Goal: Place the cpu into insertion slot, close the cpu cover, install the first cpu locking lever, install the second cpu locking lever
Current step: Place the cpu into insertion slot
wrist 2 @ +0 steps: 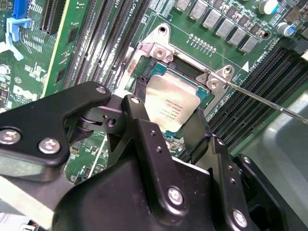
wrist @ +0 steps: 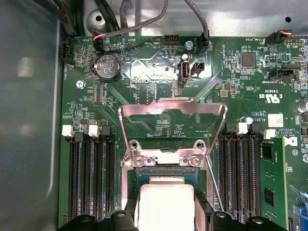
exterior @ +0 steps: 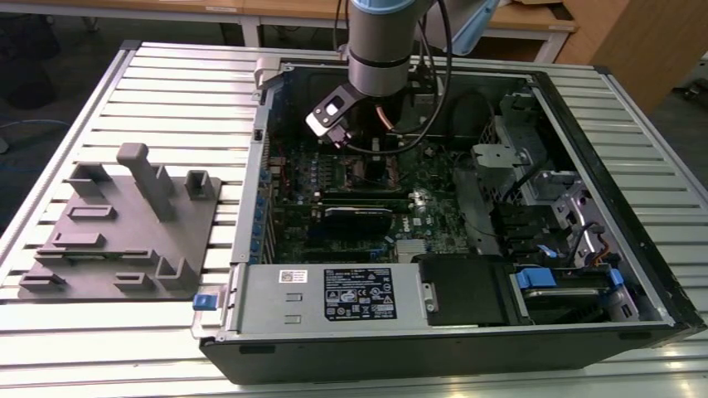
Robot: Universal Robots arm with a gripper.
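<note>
Gripper (wrist 2: pixel 166 115) fingers closed on cpu (wrist 2: pixel 171 101) by opposite edges; cpu flat, just over insertion slot (wrist 2: pixel 185 70), sides roughly square with it; cpu cover (wrist: pixel 202 107) hinged upright, off slot.

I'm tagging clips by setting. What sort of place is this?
Probably a robotics lab or workshop: an open computer case lies on a slatted metal table, and a robot arm reaches into it, its tool holding the cpu.
</note>
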